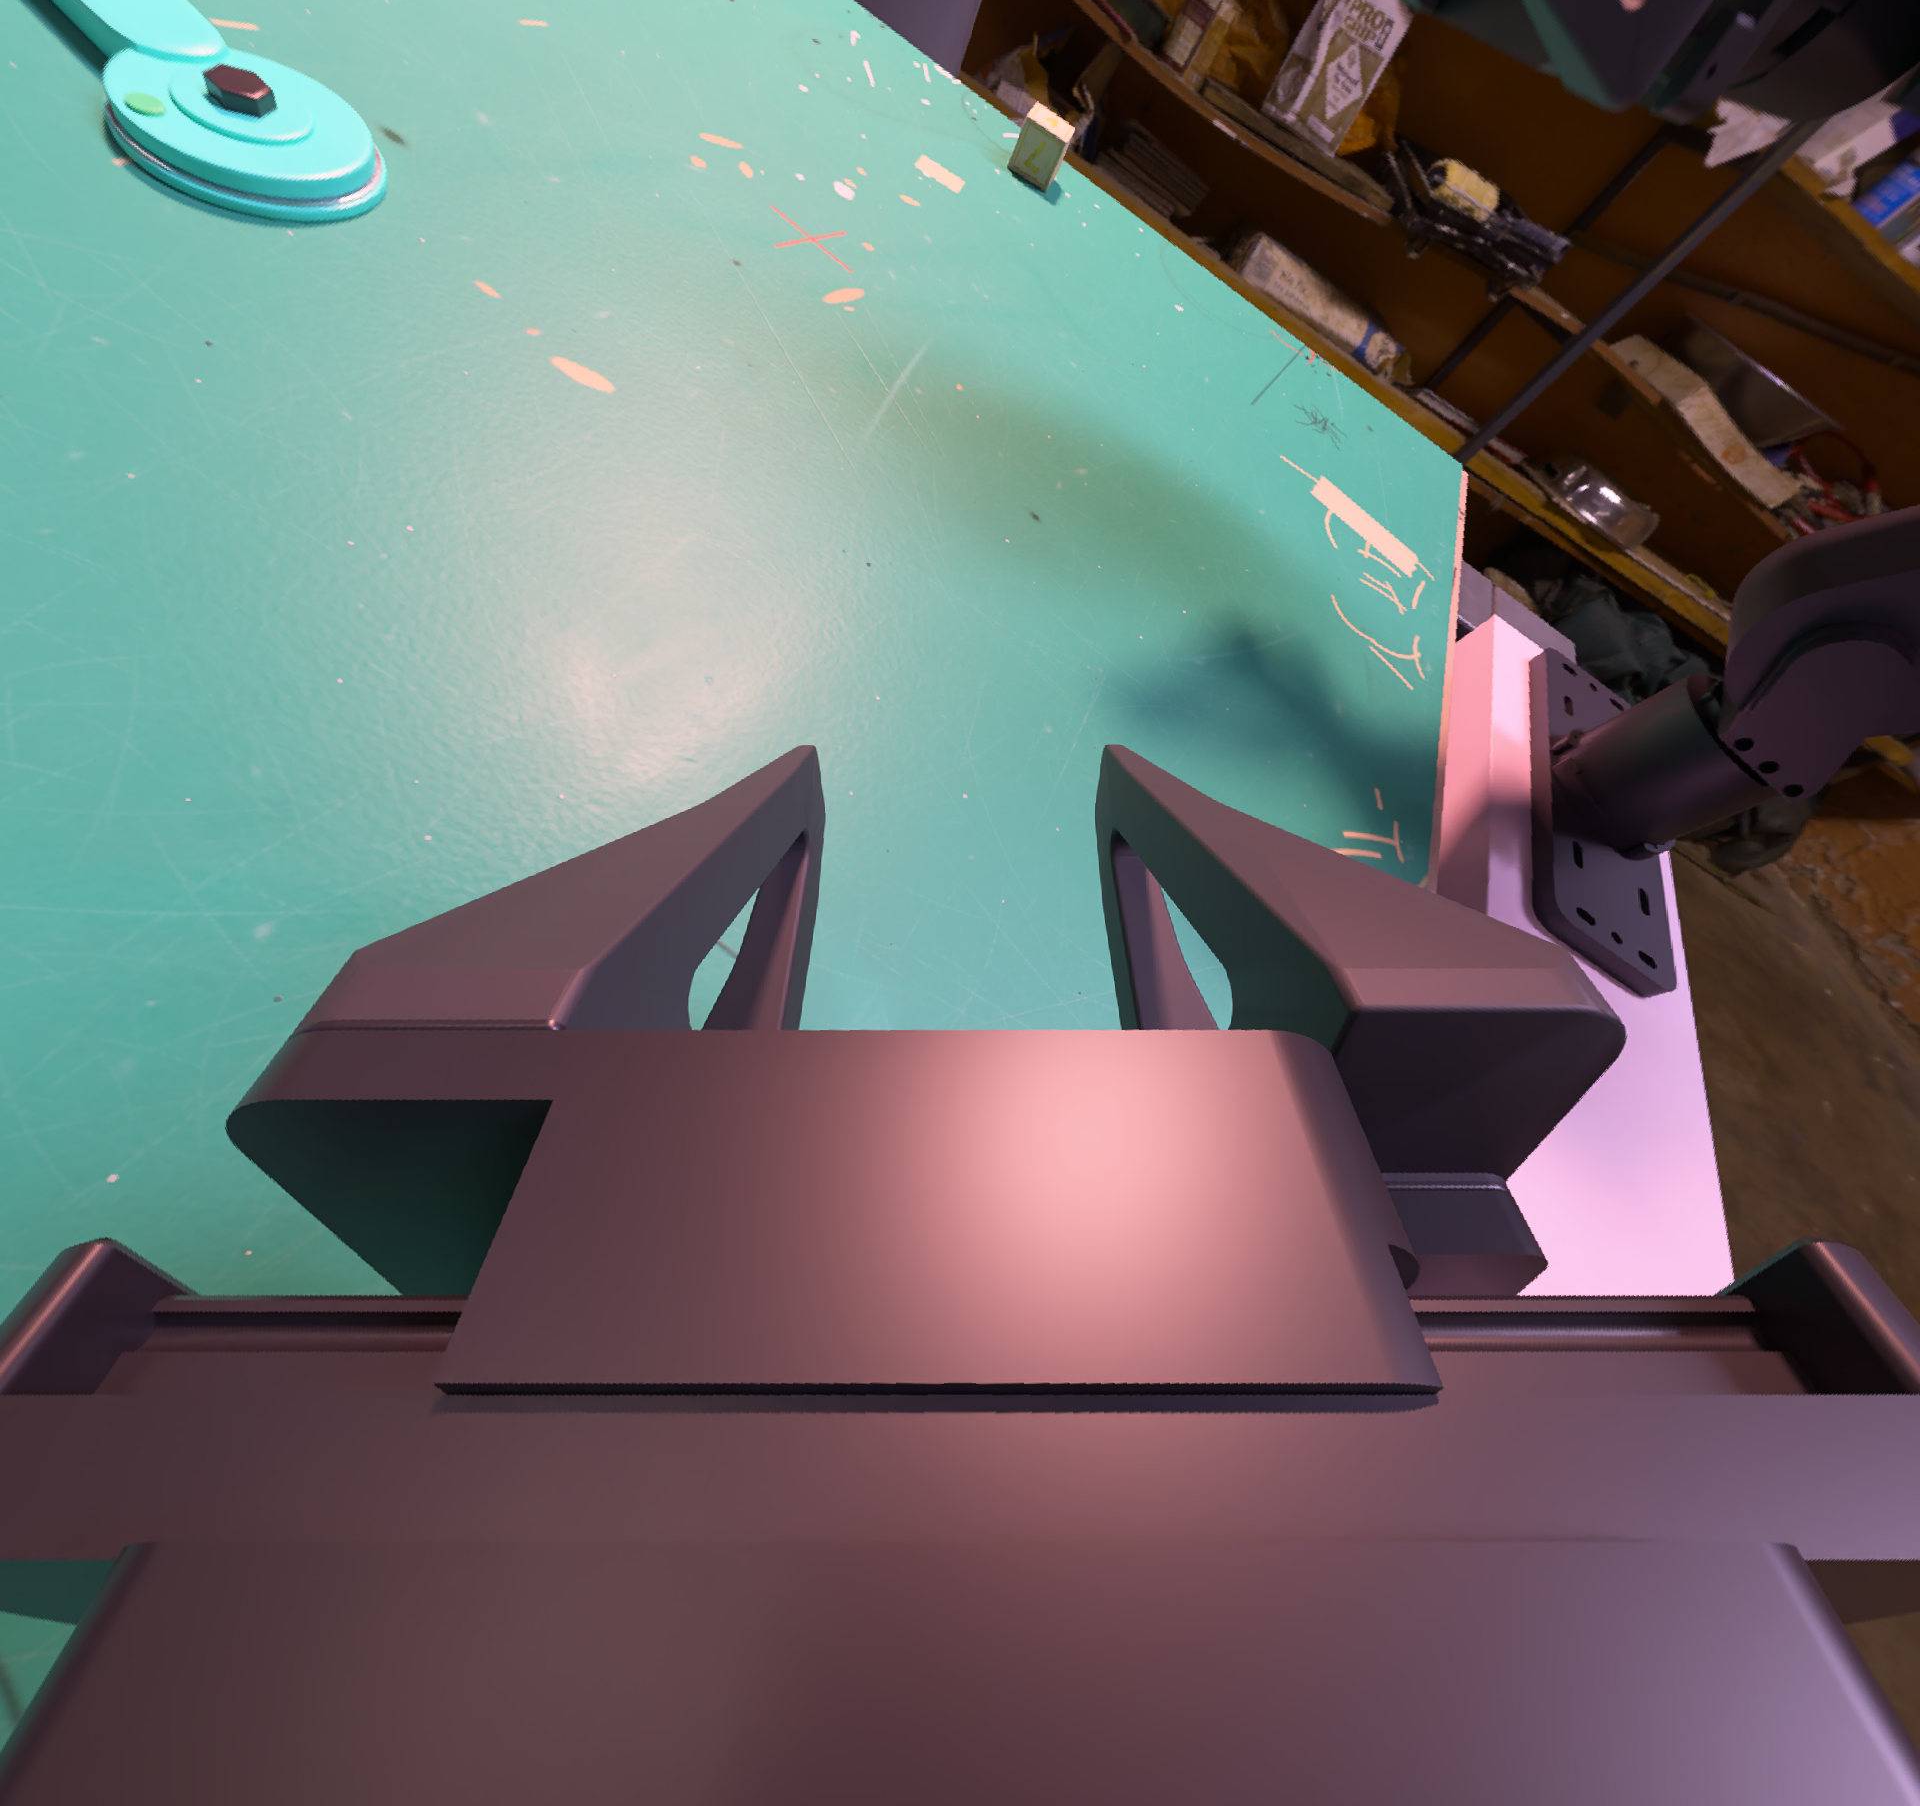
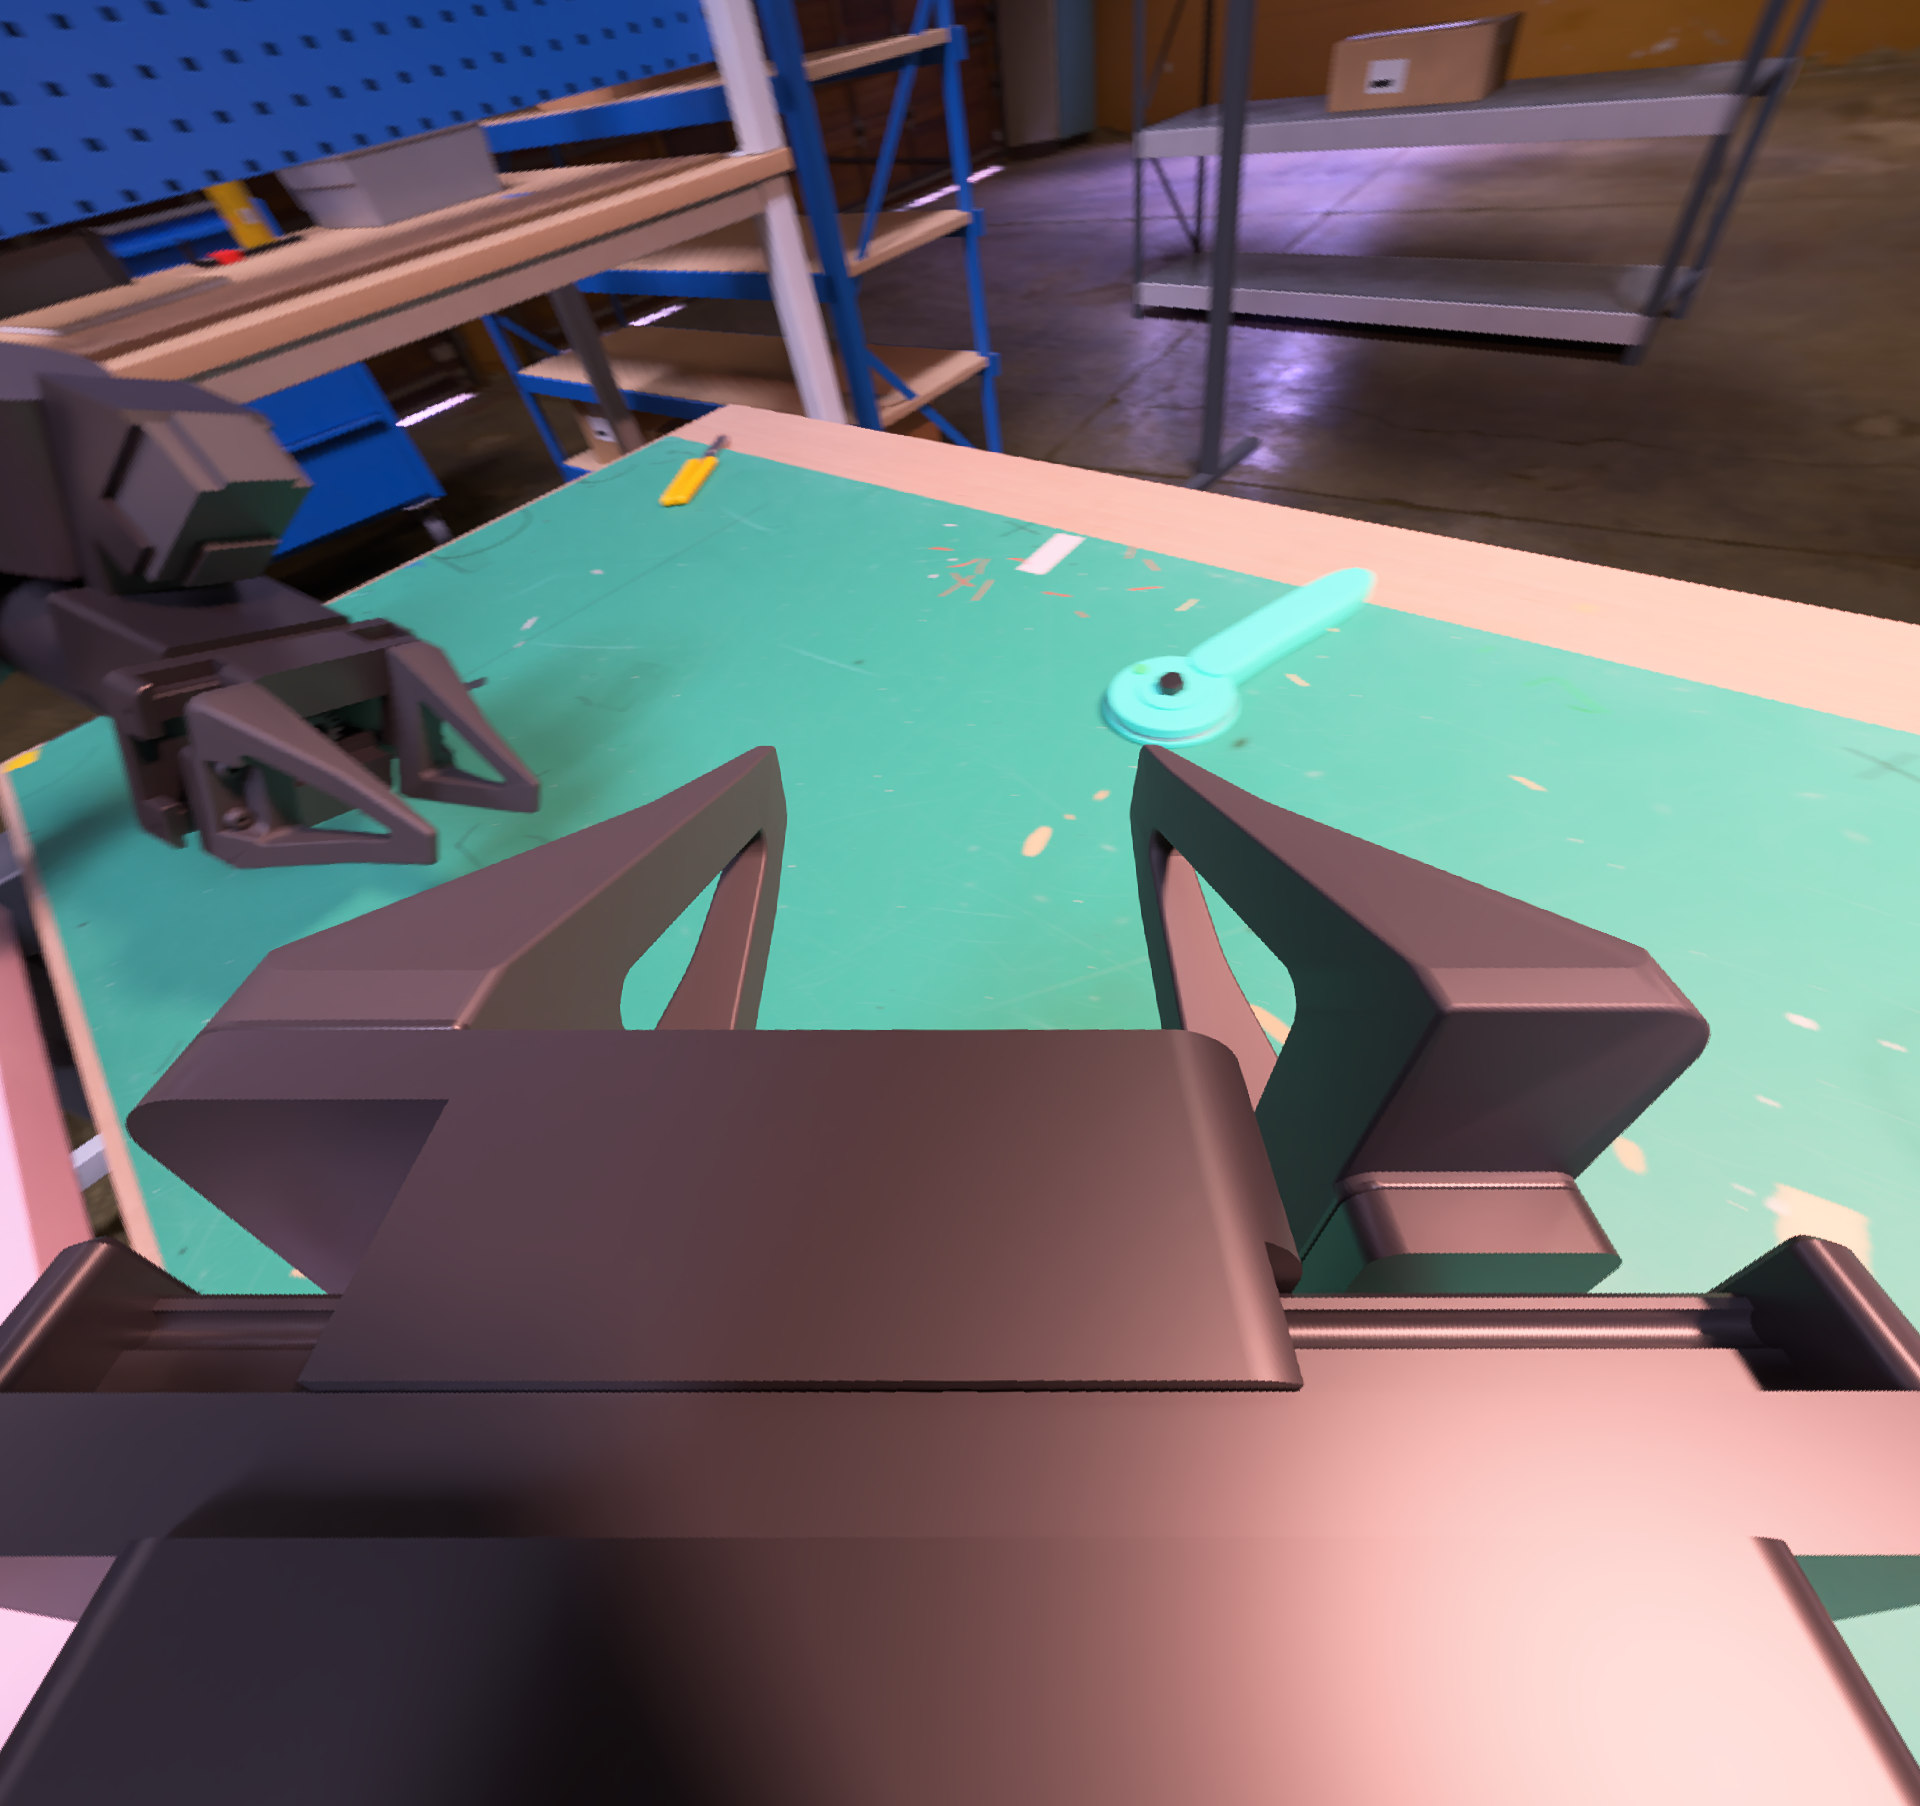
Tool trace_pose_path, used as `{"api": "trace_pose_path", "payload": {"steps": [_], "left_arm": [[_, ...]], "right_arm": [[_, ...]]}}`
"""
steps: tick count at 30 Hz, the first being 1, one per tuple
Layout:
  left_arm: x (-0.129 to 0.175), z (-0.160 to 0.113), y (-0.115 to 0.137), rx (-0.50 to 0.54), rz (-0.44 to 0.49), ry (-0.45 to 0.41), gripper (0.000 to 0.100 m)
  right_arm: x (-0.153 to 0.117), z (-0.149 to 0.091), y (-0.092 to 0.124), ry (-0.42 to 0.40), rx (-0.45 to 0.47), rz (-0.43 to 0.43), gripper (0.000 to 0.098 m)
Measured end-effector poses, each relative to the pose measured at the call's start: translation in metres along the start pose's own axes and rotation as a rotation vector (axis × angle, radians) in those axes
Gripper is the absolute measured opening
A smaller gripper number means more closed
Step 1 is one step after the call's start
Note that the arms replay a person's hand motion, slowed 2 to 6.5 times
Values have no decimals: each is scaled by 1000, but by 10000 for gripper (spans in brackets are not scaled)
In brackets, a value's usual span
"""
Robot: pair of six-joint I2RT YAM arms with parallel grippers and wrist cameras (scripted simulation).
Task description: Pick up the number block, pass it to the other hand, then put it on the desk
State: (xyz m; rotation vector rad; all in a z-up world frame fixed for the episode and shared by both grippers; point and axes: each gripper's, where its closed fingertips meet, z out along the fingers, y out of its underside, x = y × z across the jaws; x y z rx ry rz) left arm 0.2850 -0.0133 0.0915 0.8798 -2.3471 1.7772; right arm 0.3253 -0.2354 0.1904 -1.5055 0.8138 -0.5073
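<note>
Nearest to us in the left wrist view: our left gripper [image 1: 961, 780], dark grey, fingers spread apart with nothing between them, only bare green tabletop [image 1: 520, 561] showing in the gap.

Far ahead of that gripper and slightly to its right, at the tabletop's far edge: the number block [image 1: 1041, 146], small, pale with a green face, standing on the tabletop, well apart from both grippers.

Far ahead and to the left of the left gripper: a turquoise ratchet tool [image 1: 223, 109], lying flat, round head with a dark hex nut in its middle, handle running off the upper-left corner.

To the right of the left gripper, beyond the tabletop's edge: a dark mounting plate [image 1: 1590, 821] on a pale block, carrying an arm base.

Nearest to us in the right wrist view: our right gripper [image 2: 956, 780], fingers likewise apart and empty, held over the green tabletop [image 2: 831, 634].

Ahead of it and slightly right: the same ratchet tool [image 2: 1226, 665].

To its left: the left gripper [image 2: 473, 816], tips low near the tabletop.

Far ahead and left, near the tabletop's far corner: a yellow-handled tool [image 2: 689, 478].

We cannot find the number block in the right wrist view.
</note>
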Motion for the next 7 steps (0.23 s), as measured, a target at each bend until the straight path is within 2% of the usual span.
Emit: {"api": "trace_pose_path", "payload": {"steps": [7], "left_arm": [[0,-4,-7,18,42,-24,445]], "right_arm": [[-45,29,38,-149,-21,32,568]]}}
